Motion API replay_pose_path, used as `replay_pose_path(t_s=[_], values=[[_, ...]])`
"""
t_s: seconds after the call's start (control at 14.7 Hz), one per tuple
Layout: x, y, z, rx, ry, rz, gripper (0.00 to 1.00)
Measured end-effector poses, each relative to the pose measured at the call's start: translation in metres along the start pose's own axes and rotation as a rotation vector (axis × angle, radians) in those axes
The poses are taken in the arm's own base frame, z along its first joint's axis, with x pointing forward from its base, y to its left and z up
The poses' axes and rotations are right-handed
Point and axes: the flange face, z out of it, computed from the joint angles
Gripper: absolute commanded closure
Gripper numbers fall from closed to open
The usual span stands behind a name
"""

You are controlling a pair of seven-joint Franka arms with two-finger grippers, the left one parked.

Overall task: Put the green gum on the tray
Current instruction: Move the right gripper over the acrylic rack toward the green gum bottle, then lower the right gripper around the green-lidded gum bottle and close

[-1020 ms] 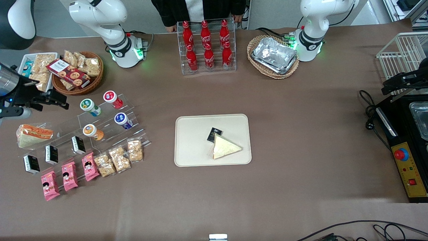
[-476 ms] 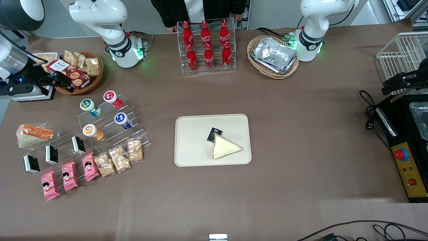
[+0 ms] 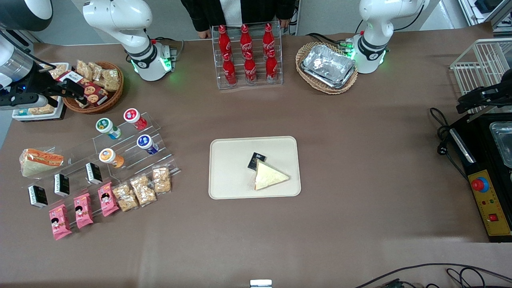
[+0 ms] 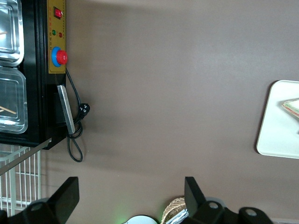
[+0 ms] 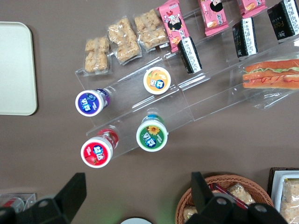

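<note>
Gripper (image 3: pixel 68 93) open, empty, over wicker basket (image 3: pixel 116 94). Gum (image 3: pixel 106 127) on acrylic shelf, tray (image 3: pixel 228 168) well apart.

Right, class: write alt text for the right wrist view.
The open gripper hangs above a clear stepped rack holding four bottles, the green gum nearest it. Snack packets lie on the rack, and the tray shows at one edge.
</note>
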Motion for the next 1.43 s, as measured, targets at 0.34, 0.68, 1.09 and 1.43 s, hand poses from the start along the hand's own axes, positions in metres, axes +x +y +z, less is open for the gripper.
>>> replay_pose_path(t_s=[0.34,0.68,1.09,1.43], values=[[0.000,0.021,0.021,0.014,-0.007,0.034,0.00],[0.007,0.017,0.078,0.008,-0.006,0.029,0.00],[0.014,0.018,0.160,0.003,-0.039,0.032,0.00],[0.011,0.018,0.187,0.003,-0.061,0.034,0.00]])
